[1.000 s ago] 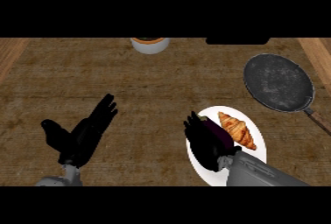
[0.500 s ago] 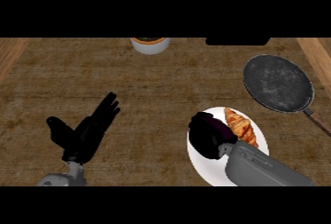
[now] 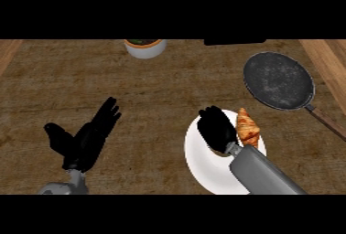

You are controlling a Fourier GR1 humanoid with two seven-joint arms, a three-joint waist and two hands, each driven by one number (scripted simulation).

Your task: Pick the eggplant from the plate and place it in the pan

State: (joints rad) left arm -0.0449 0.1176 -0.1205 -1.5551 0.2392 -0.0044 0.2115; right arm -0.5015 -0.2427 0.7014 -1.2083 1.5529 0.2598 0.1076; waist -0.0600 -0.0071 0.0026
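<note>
- Right hand point(image 3: 218, 129) over the left part of the white plate point(image 3: 206, 167), fingers curled downward, grey forearm slanting in from the lower right across the plate.
- Left hand point(image 3: 84, 139) well to the left of the plate, open, fingers straight and pointing up-right, thumb spread out to the left.

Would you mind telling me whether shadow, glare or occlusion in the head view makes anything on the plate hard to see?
Head view: lighting is even, no glare on the white plate; the black right hand covers the plate's upper left, so the eggplant cannot be made out beneath it; the croissant beside it shows plainly; the dark pan shows only a dull mottled sheen.
</note>
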